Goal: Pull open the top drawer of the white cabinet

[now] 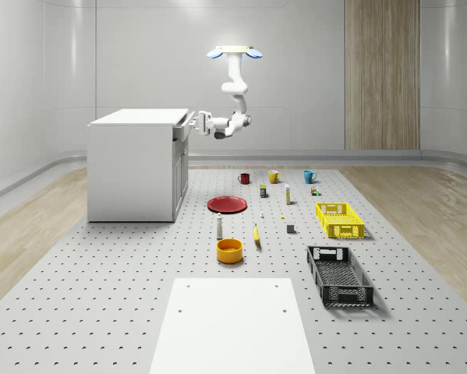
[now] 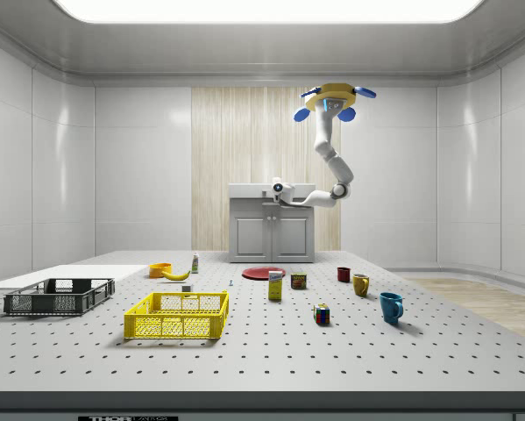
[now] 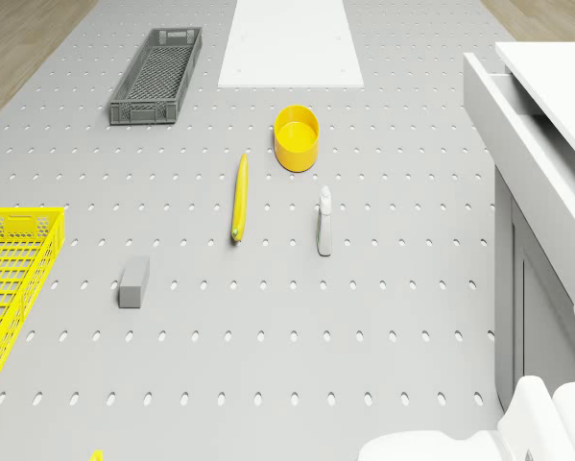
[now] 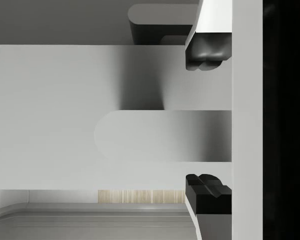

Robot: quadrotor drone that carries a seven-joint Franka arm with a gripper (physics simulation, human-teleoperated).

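The white cabinet (image 1: 132,167) stands at the whole-scene view's left. Its top drawer (image 1: 182,129) juts a little out of the front, which the drone view also shows on the drawer (image 3: 532,173). The drone (image 1: 235,53) hovers high above the floor, just off the cabinet's drawer side. Its arm bends down and across to the drawer front. My gripper (image 4: 207,124) is open astride the pale drawer handle (image 4: 160,136). One dark pad (image 4: 207,52) and the other (image 4: 207,195) each stand a small gap off the handle. The side view has the gripper (image 2: 277,187) at the cabinet's (image 2: 271,232) top edge.
On the perforated floor before the cabinet lie a red plate (image 1: 227,204), a small bottle (image 1: 219,227), a banana (image 1: 256,234) and an orange bowl (image 1: 229,250). Mugs, a yellow crate (image 1: 340,220) and a black crate (image 1: 339,276) sit further right. A white slab (image 1: 233,327) lies nearest.
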